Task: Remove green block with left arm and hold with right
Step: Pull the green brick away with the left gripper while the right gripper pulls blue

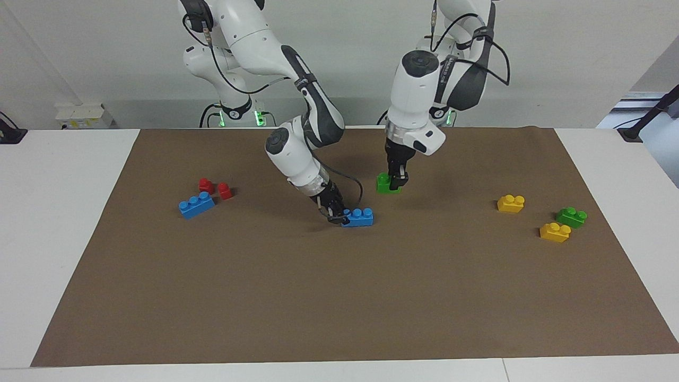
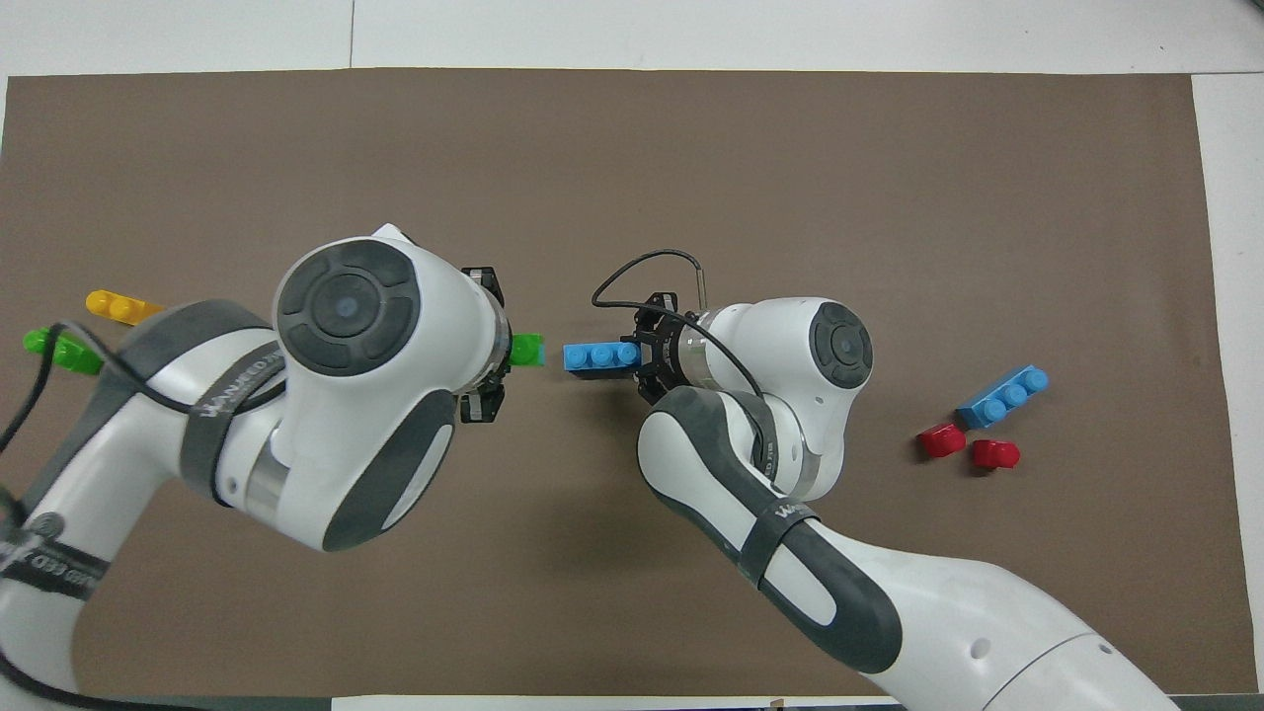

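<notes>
Hanging over the mat (image 1: 212, 297), the green block (image 1: 383, 183) is gripped by the left gripper (image 1: 397, 180); the blue brick (image 1: 360, 216) is pinned by the right gripper (image 1: 334, 212).

Two cameras on this table: the facing one sits high across from the robots, looking back at them over the whole brown mat (image 1: 339, 297), both bases up top against the wall. The overhead one hangs above the robots' own end, staring steeply down, closer in, arms rising from its lower edge. Both catch the mat's middle and the blue brick (image 1: 359, 216) (image 2: 598, 356), half a turn apart
</notes>
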Controlling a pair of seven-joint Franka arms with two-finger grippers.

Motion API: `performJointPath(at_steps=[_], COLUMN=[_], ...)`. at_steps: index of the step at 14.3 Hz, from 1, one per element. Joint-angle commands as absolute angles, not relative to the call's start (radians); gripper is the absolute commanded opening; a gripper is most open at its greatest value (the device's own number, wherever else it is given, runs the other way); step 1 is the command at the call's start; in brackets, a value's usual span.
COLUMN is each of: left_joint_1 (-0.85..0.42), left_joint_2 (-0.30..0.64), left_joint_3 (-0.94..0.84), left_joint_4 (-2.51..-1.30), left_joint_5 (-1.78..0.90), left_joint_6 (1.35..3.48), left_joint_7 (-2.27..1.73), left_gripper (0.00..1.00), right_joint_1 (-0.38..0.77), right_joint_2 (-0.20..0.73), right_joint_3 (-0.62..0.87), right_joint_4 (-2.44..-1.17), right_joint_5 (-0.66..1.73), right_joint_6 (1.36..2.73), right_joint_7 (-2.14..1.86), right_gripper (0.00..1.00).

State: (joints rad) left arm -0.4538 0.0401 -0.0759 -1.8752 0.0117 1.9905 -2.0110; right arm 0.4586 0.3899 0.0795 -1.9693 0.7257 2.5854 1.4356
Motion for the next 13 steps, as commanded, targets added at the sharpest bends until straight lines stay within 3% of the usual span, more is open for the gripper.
performJointPath(at_steps=[1,4,6,9,13], left_joint_1=[-0.332,-0.215,-0.143,-0.034,0.027], left_joint_2=[-0.047,-0.072,-0.071,-0.058,0.084], left_joint_3=[-0.077,-0.069,-0.066,-0.066,-0.063], left_joint_4=[-1.884,-1.864,-1.858,-1.864,-1.864], left_joint_5=[-0.043,-0.048,-0.048,-0.048,-0.034], left_joint_6=[1.898,1.813,1.804,1.854,2.030], left_joint_7=[-1.774,-1.480,-1.299,-1.065,-0.984], left_gripper=[0.00,0.00,0.00,0.00,0.00], right_joint_1=[0.306,0.108,-0.025,-0.178,-0.253], right_joint_2=[0.327,0.229,0.213,0.218,0.294], right_joint_3=[0.078,0.081,0.078,0.078,0.080], right_joint_4=[-1.922,-1.916,-1.914,-1.951,-1.950], right_joint_5=[0.688,0.551,0.543,0.520,0.518], right_joint_6=[2.372,2.156,2.032,2.016,2.029], right_joint_7=[1.289,1.140,0.978,0.858,0.752], right_gripper=[0.00,0.00,0.00,0.00,0.00])
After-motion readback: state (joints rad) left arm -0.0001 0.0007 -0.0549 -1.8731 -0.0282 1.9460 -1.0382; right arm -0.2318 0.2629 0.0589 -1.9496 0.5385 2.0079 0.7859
